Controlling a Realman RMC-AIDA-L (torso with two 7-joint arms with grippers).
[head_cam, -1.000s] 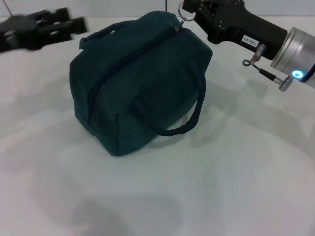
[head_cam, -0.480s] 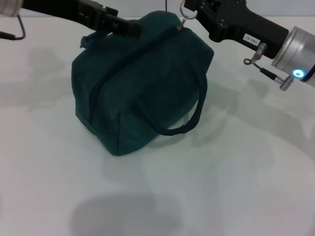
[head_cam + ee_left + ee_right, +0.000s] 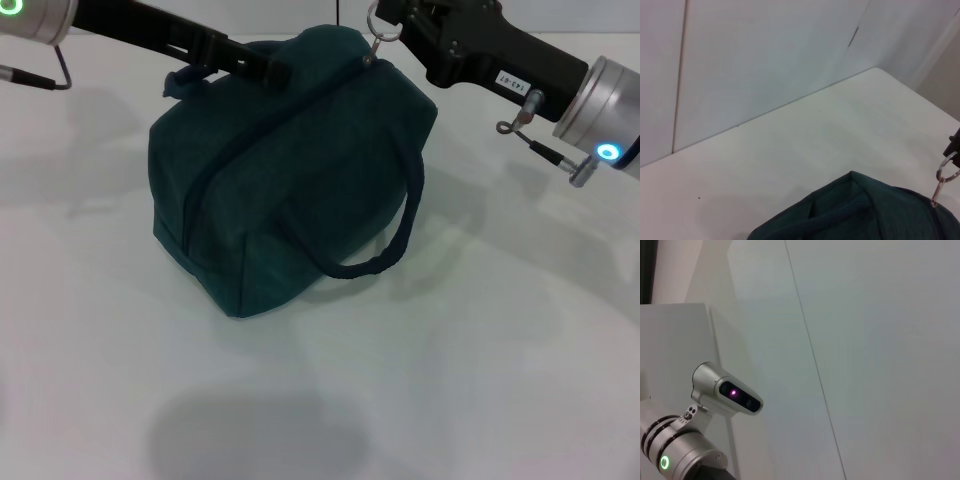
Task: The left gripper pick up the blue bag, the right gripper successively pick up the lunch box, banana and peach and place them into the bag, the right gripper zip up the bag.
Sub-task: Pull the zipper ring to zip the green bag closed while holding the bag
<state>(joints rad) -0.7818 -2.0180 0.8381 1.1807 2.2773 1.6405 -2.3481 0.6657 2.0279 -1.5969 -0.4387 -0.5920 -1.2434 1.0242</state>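
The blue bag point(image 3: 290, 170) stands on the white table, its zipper closed along the top. Its metal ring pull point(image 3: 378, 30) sticks up at the far right end, and my right gripper point(image 3: 400, 22) is shut on it at the picture's upper edge. My left gripper point(image 3: 265, 68) reaches in from the upper left and rests at the bag's far top edge by the rear handle. The left wrist view shows the bag's far end point(image 3: 855, 210) and the ring pull point(image 3: 946, 172). The lunch box, banana and peach are out of view.
The near loop handle point(image 3: 390, 240) hangs down the bag's front side. White table point(image 3: 450, 380) spreads in front and to both sides. A white wall point(image 3: 765, 60) stands behind the table. The right wrist view shows the left arm's wrist point(image 3: 727, 392).
My left arm has swung in from the far left, and its gripper now sits at the bag's far top edge. The right gripper and the bag have barely moved.
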